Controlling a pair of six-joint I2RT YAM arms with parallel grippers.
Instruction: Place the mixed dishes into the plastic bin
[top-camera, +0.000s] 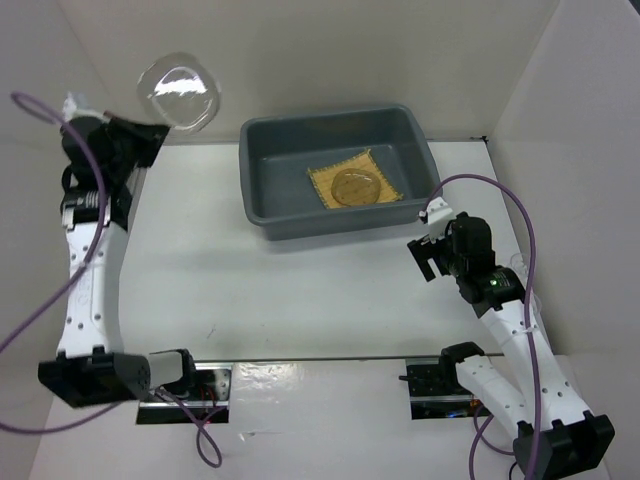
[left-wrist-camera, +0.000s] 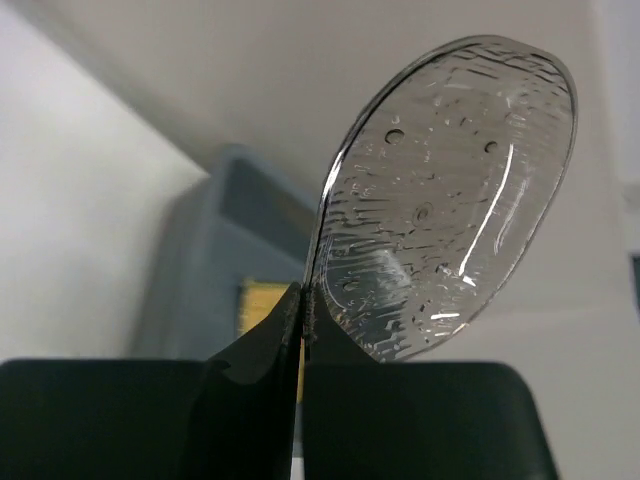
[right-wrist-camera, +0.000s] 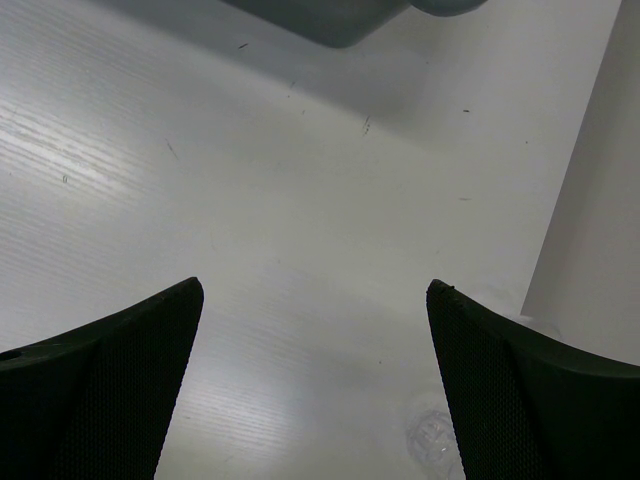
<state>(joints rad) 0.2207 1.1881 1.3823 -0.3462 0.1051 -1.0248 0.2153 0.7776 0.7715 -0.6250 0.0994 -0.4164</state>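
Clear dish (left-wrist-camera: 450, 200) pinched at rim by left claw (left-wrist-camera: 303, 312), aloft.

Jaws clamped on the rim of the clear cup (left-wrist-camera: 450, 200), upper right, grey bin (left-wrist-camera: 195, 270) blurred centre-left behind.

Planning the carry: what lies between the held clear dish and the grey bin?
Nothing; in the top view the stretch between clear dish and bin is bare white.
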